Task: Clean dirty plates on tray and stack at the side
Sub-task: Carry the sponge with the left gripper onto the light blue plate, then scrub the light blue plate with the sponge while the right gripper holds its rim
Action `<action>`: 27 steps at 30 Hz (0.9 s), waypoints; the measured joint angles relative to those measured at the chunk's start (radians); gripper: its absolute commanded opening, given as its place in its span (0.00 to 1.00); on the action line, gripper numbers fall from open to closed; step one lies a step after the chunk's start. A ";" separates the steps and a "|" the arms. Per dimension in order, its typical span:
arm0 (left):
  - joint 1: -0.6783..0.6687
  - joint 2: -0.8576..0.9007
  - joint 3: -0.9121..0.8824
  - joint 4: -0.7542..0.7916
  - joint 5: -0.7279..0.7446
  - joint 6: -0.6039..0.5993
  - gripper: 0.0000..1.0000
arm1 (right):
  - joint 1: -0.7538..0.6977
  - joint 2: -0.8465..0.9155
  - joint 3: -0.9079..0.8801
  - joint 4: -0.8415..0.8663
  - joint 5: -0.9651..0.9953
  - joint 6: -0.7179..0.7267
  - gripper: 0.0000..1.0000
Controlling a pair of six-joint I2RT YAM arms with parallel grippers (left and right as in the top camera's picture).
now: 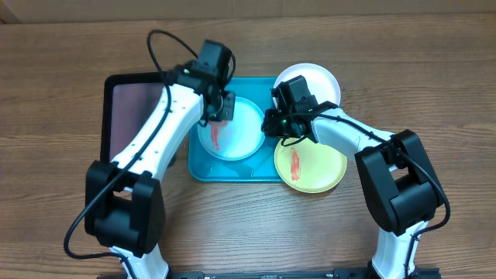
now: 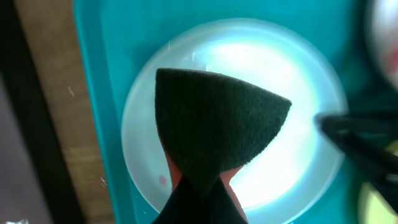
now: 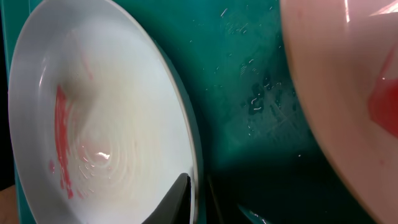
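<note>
The left gripper (image 1: 220, 115) is clamped on a dark green scouring pad (image 2: 211, 118) and holds it over the light blue plate (image 1: 244, 136), which lies in the turquoise tray (image 1: 201, 167) with a red smear (image 1: 215, 138) on it. The right gripper (image 1: 281, 126) pinches that plate's right rim. The yellow-green plate (image 1: 319, 169), also smeared red, overlaps the tray's right edge, and the white plate (image 1: 319, 77) sits by its far right corner
</note>
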 measured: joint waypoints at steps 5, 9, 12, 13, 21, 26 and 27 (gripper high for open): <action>0.008 0.040 -0.105 0.070 -0.045 -0.105 0.04 | 0.000 0.000 0.000 0.000 -0.007 0.000 0.12; 0.006 0.044 -0.153 0.151 -0.088 -0.162 0.04 | 0.000 0.000 0.000 0.001 -0.008 0.000 0.12; -0.005 0.044 -0.191 0.222 -0.125 -0.197 0.04 | 0.000 0.000 0.000 0.002 -0.008 0.000 0.12; -0.013 0.044 -0.213 0.248 -0.139 -0.214 0.04 | 0.000 0.000 0.000 0.002 -0.008 0.000 0.12; -0.033 0.037 -0.324 0.372 -0.177 -0.260 0.04 | 0.000 0.000 0.000 0.004 -0.008 0.000 0.12; -0.021 0.034 -0.325 0.382 -0.071 -0.171 0.04 | 0.000 0.000 0.000 0.005 -0.005 -0.001 0.12; -0.015 0.032 -0.326 0.388 -0.018 -0.128 0.04 | -0.002 0.000 0.000 0.004 -0.003 -0.001 0.12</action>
